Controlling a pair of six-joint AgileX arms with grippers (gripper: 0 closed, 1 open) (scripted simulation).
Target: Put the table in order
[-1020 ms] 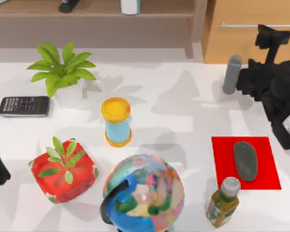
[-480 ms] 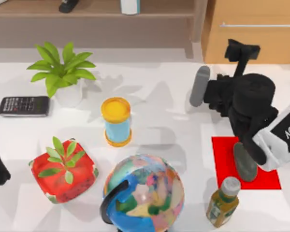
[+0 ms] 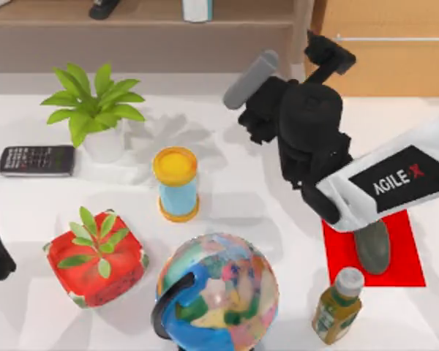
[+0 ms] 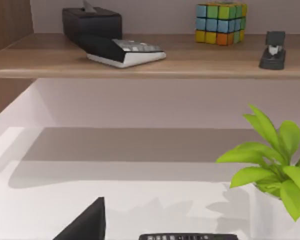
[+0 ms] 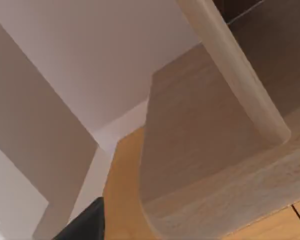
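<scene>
Holding nothing, the right claw (image 3: 267, 91) hangs over the table's (image 3: 227, 183) far edge near the shelf (image 3: 146, 22).

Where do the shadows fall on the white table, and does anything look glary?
Top view: soft grey shadows lie on the table right of the potted plant and the hourglass; no glare. Left wrist view: a broad shadow band under the shelf.

White table (image 3: 227, 175) carrying: calculator (image 3: 36, 160) & potted plant (image 3: 95, 110) sitting far left; hourglass (image 3: 176, 183) standing mid; red planter (image 3: 95, 257), globe (image 3: 218, 292) sitting near; red mat (image 3: 406, 256) w/ grey mouse (image 3: 373, 247), bottle (image 3: 335, 306) resting near right.
</scene>
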